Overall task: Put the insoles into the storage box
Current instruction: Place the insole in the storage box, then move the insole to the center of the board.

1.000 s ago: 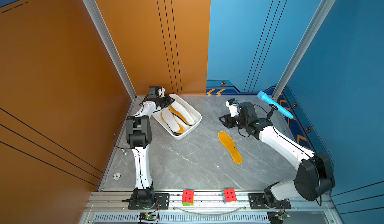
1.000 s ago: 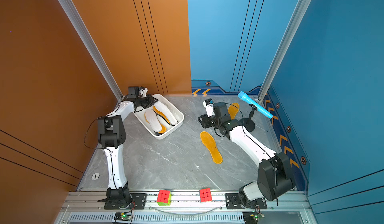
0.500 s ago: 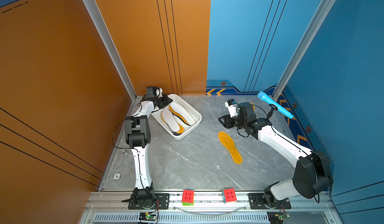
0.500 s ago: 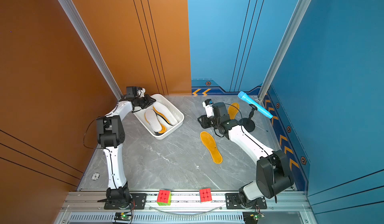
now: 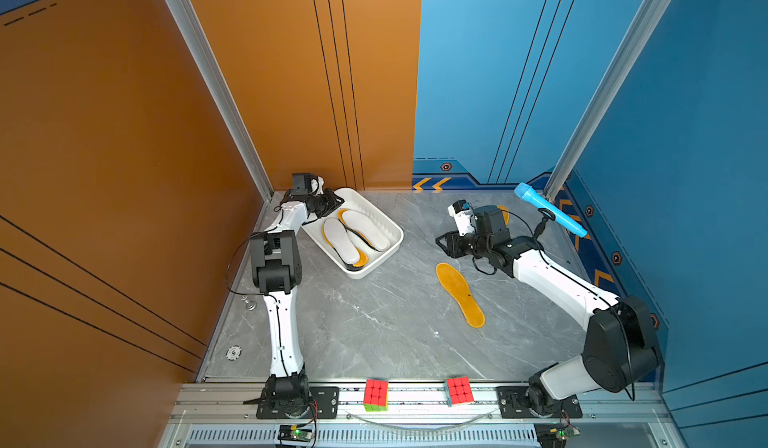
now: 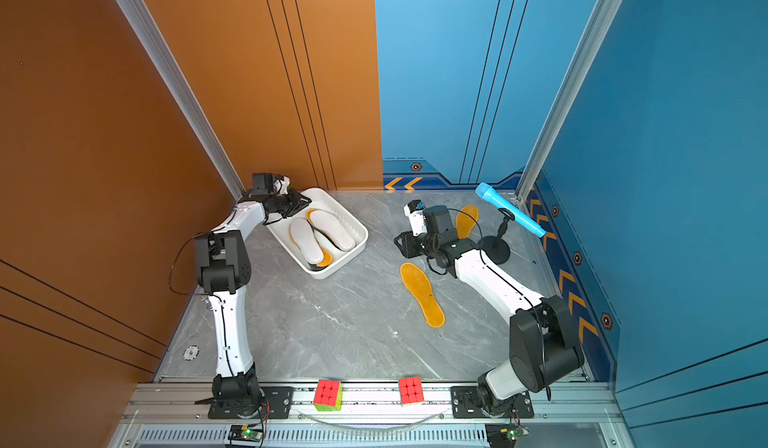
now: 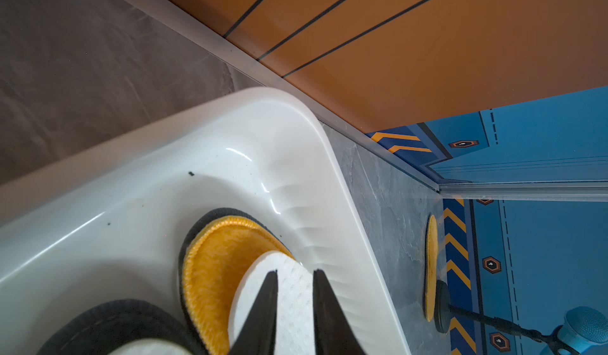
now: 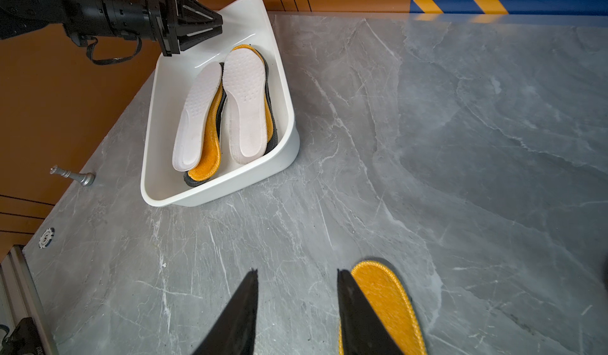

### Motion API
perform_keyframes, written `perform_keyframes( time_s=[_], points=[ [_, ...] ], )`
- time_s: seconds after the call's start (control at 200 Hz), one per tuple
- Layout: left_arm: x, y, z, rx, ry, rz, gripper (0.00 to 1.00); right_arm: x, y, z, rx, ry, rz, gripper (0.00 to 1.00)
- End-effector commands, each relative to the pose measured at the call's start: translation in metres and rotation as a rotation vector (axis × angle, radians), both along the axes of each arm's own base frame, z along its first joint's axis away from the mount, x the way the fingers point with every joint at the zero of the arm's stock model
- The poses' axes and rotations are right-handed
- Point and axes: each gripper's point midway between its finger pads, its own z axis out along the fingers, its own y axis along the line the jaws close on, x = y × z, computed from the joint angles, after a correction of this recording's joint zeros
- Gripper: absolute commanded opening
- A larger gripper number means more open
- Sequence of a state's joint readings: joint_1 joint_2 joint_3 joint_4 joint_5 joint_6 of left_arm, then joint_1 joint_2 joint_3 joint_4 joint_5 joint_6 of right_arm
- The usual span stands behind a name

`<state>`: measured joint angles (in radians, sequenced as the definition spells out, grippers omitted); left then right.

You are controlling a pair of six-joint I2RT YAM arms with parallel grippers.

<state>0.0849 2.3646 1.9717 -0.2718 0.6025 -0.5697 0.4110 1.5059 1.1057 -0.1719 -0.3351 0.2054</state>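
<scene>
One orange-yellow insole lies flat just right of the middle of the table. The empty right gripper hangs parted beyond it. At 11 o'clock, the white storage box holds two white insoles over orange and dark ones. Above its far corner the left gripper, narrowly parted and empty, has edged left since a second ago.

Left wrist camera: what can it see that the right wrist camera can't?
Only the left wrist view shows the blue microphone on its stand and one orange insole beside it. Only the right wrist view shows another orange insole on the table by the right claw, plus a metal peg. Both show the storage box, the white insoles inside it and the left claw over it.
</scene>
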Motion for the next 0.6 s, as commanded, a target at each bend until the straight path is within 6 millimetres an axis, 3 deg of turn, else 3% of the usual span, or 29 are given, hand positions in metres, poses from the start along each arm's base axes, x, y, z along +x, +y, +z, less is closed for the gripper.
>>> perform_keyframes(
  time_s=[0.0, 0.145, 0.275, 0.37, 0.596],
  points=[
    [-0.006, -0.007, 0.04, 0.011, -0.066, -0.037, 0.27, 0.012, -0.012, 0.005, -0.036, -0.01, -0.075, 0.43],
    [-0.029, -0.035, 0.074, 0.059, -0.119, -0.096, 0.42, 0.024, -0.046, -0.011, -0.201, 0.058, -0.216, 0.45],
    [-0.06, -0.065, 0.094, 0.103, -0.147, -0.141, 0.54, 0.02, -0.074, -0.038, -0.322, 0.192, -0.295, 0.47],
    [-0.083, -0.082, 0.097, 0.128, -0.139, -0.147, 0.6, 0.005, -0.09, -0.061, -0.391, 0.316, -0.327, 0.49],
    [-0.122, -0.093, 0.111, 0.022, -0.212, -0.054, 0.65, -0.05, -0.115, -0.114, -0.52, 0.553, -0.338, 0.53]
  ],
)
